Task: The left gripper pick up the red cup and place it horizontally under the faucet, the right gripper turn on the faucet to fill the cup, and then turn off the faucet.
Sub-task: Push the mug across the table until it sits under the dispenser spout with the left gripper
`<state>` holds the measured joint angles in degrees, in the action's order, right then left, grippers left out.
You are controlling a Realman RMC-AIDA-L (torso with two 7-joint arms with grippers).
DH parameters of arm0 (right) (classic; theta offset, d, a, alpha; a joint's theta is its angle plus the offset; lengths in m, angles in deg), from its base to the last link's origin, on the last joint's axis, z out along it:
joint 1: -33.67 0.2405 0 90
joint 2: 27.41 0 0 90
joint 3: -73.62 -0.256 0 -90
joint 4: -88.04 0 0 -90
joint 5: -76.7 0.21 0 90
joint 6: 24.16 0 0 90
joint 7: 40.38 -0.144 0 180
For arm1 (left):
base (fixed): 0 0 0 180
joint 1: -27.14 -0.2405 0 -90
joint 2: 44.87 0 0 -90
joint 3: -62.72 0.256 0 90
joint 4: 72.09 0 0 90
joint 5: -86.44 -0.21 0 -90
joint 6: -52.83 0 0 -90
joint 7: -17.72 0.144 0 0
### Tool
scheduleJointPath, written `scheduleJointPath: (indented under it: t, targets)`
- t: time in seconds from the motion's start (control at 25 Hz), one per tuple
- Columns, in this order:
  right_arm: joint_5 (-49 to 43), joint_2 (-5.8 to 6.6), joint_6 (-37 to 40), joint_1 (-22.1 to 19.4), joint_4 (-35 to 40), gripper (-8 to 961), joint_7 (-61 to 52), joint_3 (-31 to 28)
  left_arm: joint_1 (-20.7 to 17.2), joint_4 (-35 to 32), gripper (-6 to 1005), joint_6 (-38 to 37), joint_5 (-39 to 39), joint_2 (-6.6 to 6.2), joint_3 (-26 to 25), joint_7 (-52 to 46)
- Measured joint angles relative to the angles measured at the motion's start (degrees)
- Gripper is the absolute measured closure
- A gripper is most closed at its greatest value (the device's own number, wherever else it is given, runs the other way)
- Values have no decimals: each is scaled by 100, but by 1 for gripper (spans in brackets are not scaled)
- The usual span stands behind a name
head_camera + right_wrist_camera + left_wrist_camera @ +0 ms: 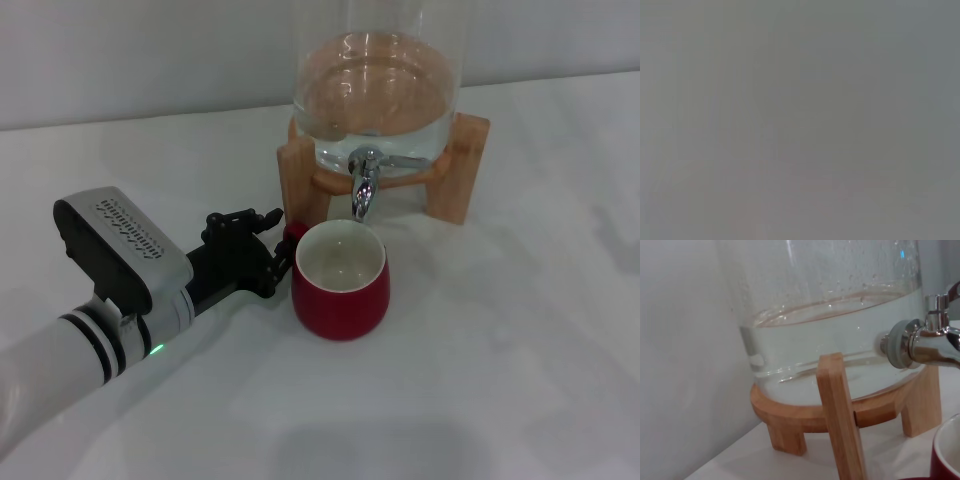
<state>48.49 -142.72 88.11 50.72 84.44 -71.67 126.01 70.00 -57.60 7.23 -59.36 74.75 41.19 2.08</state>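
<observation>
The red cup stands upright on the white table with its cream inside showing, directly below the faucet. The cup looks empty and no water runs. The small red handle points toward my left gripper. That gripper lies low on the table just left of the cup, its black fingers closed on the handle. In the left wrist view the faucet is close by and a bit of the cup's rim shows. The right gripper is out of view; the right wrist view shows only plain grey.
The clear glass dispenser, partly filled with water, sits on a wooden stand at the back against a pale wall. The white table stretches to the right and front of the cup.
</observation>
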Motion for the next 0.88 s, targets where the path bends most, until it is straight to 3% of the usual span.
scheduleJointPath:
  t: [0.32, 0.56, 0.64, 0.88]
  targets:
    - [0, 0, -12, 0, 0, 195, 0, -10, 3, 3, 664, 0, 27, 0, 0, 1]
    - [0, 0, -13, 0, 2, 197, 0, -10, 9, 46, 604, 56, 32, 0, 1, 9]
    - [0, 0, -13, 0, 6, 197, -2, -11, 12, 50, 516, 68, 32, 0, 1, 10]
    - [0, 0, -13, 0, 9, 198, -10, -10, -21, 79, 516, 72, 36, 0, 1, 39]
